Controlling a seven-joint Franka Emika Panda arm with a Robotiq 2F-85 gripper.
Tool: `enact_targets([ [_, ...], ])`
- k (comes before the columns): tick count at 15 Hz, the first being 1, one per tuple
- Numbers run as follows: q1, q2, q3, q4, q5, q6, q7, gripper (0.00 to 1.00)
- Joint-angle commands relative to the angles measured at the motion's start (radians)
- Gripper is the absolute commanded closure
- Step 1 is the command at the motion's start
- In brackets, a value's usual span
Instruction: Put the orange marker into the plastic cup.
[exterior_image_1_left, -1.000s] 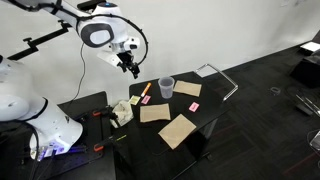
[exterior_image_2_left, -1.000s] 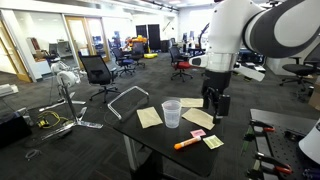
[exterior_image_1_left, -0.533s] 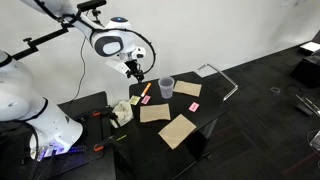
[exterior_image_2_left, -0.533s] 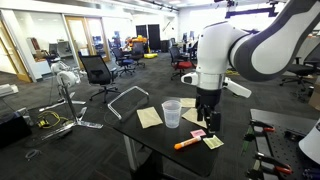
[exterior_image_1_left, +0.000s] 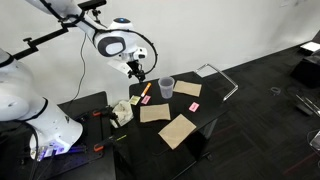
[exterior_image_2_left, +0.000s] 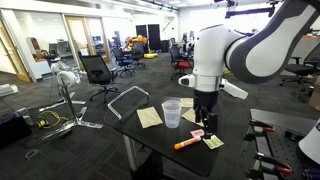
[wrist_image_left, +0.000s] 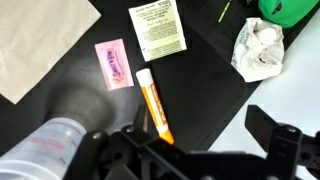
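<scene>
Black tabletop (exterior_image_2_left: 158, 138) below, spread claw (exterior_image_2_left: 203, 124) hovers over orange marker (exterior_image_2_left: 187, 143).

I am reading "Sweet'N Low" on the pink packet | pale green card (wrist_image_left: 158, 28) is showing dense print, too small | orange marker (wrist_image_left: 154, 103) is giving nothing legible

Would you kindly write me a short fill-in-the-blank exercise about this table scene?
The marker lying on the table is ___ in colour.
The cup stands ___ on the table.
The small slip beside the marker is ___.
Missing words: orange; upright; pink.
</scene>
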Motion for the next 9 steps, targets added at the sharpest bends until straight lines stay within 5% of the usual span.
enact_targets([
  [1,-0.024,0.031,0.028,0.015,0.009,0.034,-0.04,0.0],
  [9,-0.069,0.136,0.057,0.059,0.008,0.151,-0.165,0.0],
])
